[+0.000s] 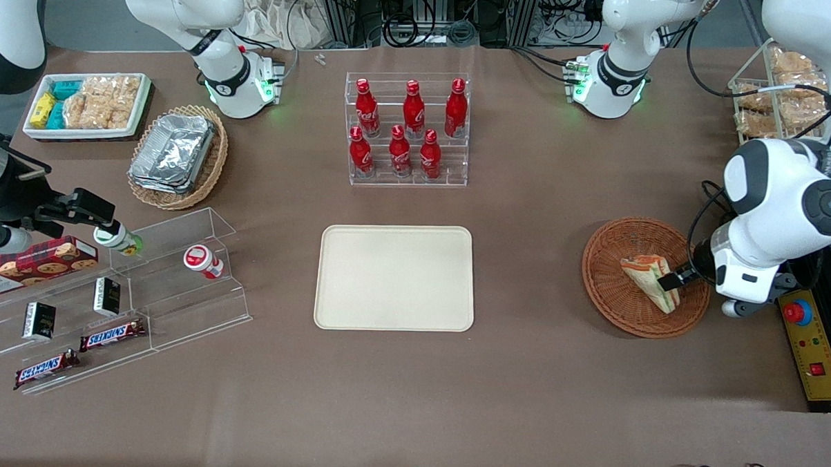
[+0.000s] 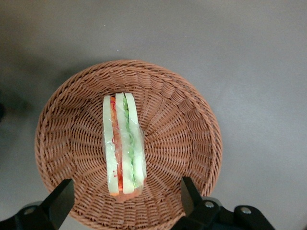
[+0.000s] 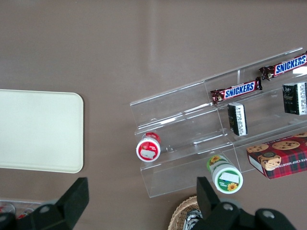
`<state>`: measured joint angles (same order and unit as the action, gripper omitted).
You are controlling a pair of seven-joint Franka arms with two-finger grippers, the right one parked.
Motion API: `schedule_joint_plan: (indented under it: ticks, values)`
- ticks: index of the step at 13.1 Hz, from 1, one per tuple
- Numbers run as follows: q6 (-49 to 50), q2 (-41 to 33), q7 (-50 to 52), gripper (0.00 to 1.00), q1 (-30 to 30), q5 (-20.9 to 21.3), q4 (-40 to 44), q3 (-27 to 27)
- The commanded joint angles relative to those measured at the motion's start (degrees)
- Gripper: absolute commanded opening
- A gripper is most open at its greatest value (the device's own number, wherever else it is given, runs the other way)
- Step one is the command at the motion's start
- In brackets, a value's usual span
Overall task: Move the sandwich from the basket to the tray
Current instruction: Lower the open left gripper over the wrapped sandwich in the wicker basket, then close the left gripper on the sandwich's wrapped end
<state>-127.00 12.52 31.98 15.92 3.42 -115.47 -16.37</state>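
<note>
Wicker first: the reddish-brown basket (image 1: pixel 645 276) sits toward the working arm's end of the table, and the sandwich (image 1: pixel 652 280) is lying inside it, so honestly nothing has been delivered yet. It's a wrapped wedge of white bread with green and orange-red layers, resting on its side on the weave, and in the wrist view you can see those layers edge-on running across the middle of the bowl (image 2: pixel 124 146). The left arm's gripper (image 2: pixel 122 203) hangs right over the basket, its two black fingers (image 2: pixel 60 199) spread wide with one on each side of the sandwich's end, not touching it as far as I can see. So it's released, nothing in it. From the front the gripper (image 1: pixel 673 280) looks like it's low at the basket's rim, right by the sandwich, though how close to the bread it really is I can't call from that angle. The cream tray (image 1: pixel 394 278) lies flat in the middle of the table, well apart from the basket, in front of a clear rack of red bottles (image 1: pixel 405 129), and it has nothing on it. My read: we're at the lining-up-the-grab stage. What's left is basically everything that matters: close on the sandwich, lift it out of the basket, carry it across and set it down on the tray.
</note>
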Motion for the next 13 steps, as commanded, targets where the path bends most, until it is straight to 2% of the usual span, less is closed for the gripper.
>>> schedule_joint_plan:
  ticks: [1,9,13]
  values:
    - [-6.04,-1.80,1.07,0.99,0.42,0.45,-5.37,0.64]
    - [-12.21,3.91,11.86,0.99,0.16,0.09,-6.17,0.64]
    - [-12.30,5.32,15.21,0.99,0.07,-0.26,-6.17,0.64]
